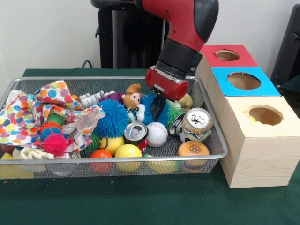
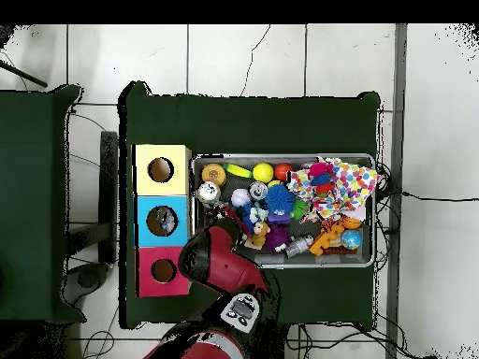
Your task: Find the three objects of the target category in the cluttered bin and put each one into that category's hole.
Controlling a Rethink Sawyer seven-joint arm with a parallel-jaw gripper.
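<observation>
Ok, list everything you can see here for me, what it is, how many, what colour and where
wire bin: one, grey mesh, on the green table
boxes with holes: three, beside the bin; yellow box nearest the camera in the front view, blue box in the middle, red box farthest
drink cans: two, silvery tops; one can mid-bin, the other by the box-side wall
baseball: one, white, between the cans
spiky balls: blue at centre, pink at the other end
smooth balls: yellow and orange, by the front wall
toy burger: one, tan, front corner
spotted cloth: one, multicoloured, far from the boxes
gripper: one, black fingers, lowered into the bin
</observation>
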